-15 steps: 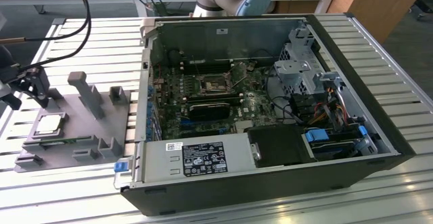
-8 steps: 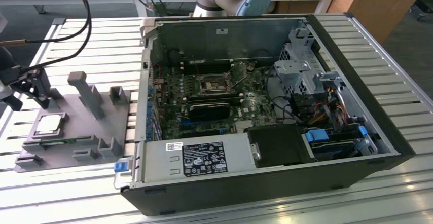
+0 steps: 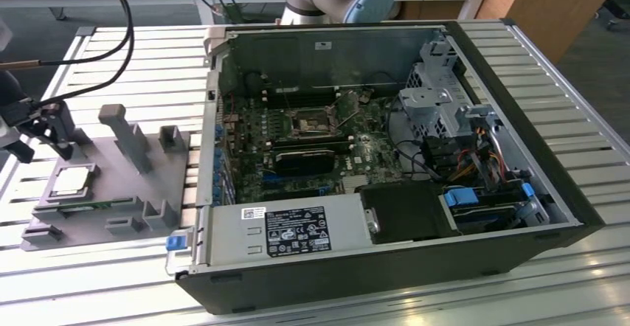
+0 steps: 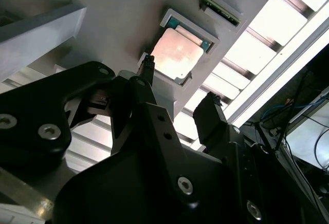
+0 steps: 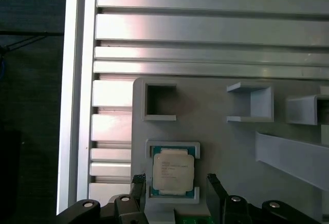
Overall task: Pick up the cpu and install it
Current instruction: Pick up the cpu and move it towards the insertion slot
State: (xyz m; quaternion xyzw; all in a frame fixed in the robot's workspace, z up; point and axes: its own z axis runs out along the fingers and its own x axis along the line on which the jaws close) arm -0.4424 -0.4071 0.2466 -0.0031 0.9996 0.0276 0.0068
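The cpu [image 3: 74, 181], a flat square chip with a silver top, lies in a recess of the grey fixture tray [image 3: 118, 193] at the exterior view's left. In both wrist views the cpu [image 5: 174, 170] [image 4: 177, 54] sits in its square pocket. My gripper [image 3: 47, 147] hangs just above and beside it, open, holding nothing. In the first wrist view my gripper [image 5: 175, 184] has one black finger on each side of the chip. The second wrist view shows my gripper [image 4: 179, 86] still short of the chip, its fingertips [image 4: 147, 64] apart from it.
An open computer case [image 3: 532, 156] lies on the slatted metal table [image 3: 571, 97], with the motherboard's socket [image 3: 313, 123] and a black block [image 3: 305, 160] inside. Upright grey posts [image 3: 123, 130] rise from the tray near the gripper. Black cables [image 3: 123, 16] hang above the table's left part.
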